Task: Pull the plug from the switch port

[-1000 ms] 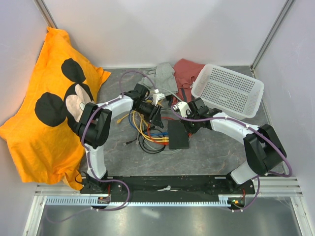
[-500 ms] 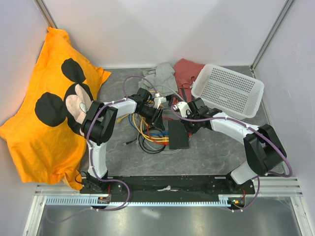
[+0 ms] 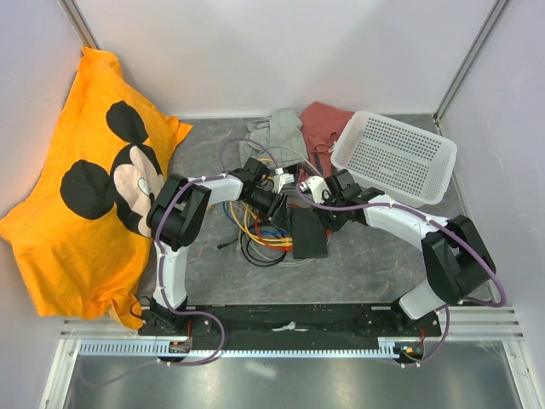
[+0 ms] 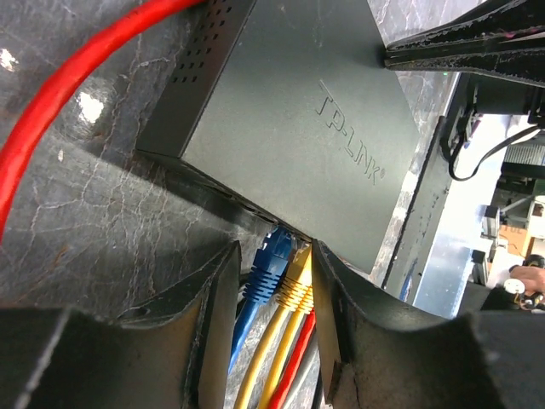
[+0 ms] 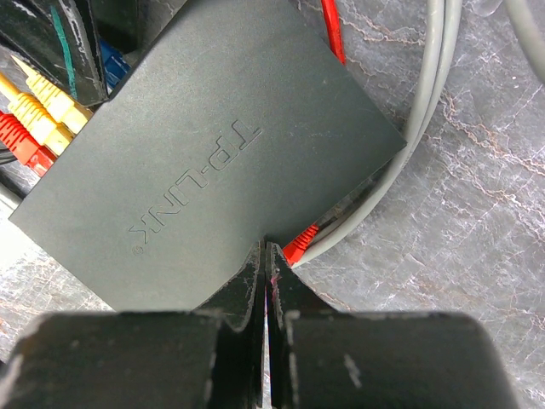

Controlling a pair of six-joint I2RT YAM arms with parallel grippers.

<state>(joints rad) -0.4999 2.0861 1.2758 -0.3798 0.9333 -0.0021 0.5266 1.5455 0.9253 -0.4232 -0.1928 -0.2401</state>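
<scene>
The switch is a flat black TP-LINK box lying on the grey table. Blue and yellow plugs sit side by side in ports on its edge, and a red cable runs below them. My left gripper is open and straddles these two plugs; its right finger touches the yellow one, and a gap shows beside the blue one. My right gripper is shut, its tips pressed on the box's opposite edge. A red plug lies beside those tips.
Loose coloured cables coil left of the switch. Grey cables curve round the box. A white basket stands at the back right beside grey and red cloths. An orange Mickey cloth fills the left.
My left gripper has moved down to the switch's plug edge. The right arm and the switch have not moved.
</scene>
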